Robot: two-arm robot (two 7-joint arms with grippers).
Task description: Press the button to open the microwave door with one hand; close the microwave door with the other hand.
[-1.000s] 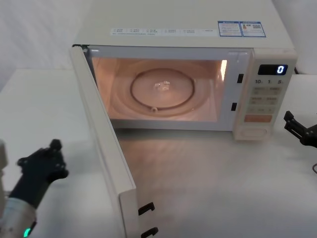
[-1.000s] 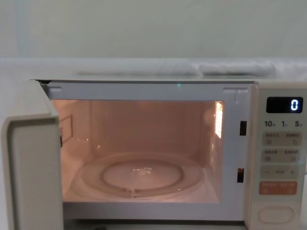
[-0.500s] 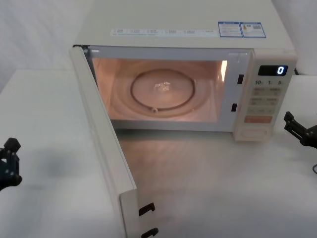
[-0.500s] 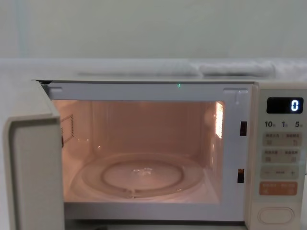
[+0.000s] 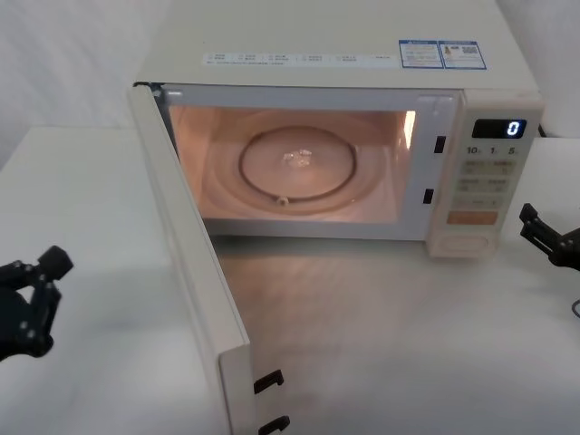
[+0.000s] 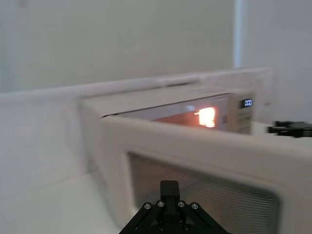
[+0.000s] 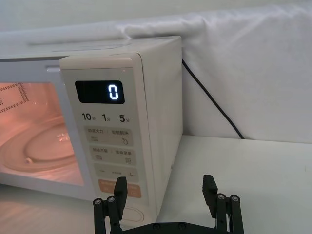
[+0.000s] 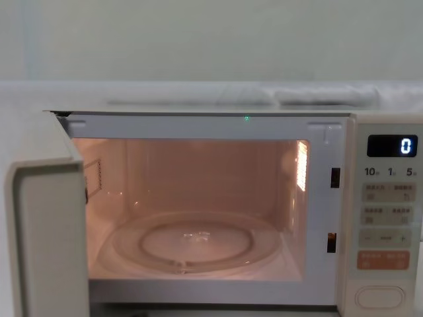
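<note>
Smooth cream plastic microwave (image 5: 344, 41) (semi-gloss); clear glass turntable (image 5: 295, 163); matt wht table (image 5: 82, 208)

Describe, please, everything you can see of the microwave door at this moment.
The microwave door is a wide cream panel, plastic by its look, hinged at the microwave's left side and swung wide open toward the robot. Two dark latch hooks stick out of its free edge, and the left wrist view shows its window on the outer face. The cavity behind it is lit, with a glass turntable inside. Nothing touches the door; the left gripper hovers closed off its outer face.

Microwave door (image 8: 46, 238) swung open; cavity lit, glass turntable (image 8: 195, 241) inside; display (image 8: 392, 145) reads 0.
</note>
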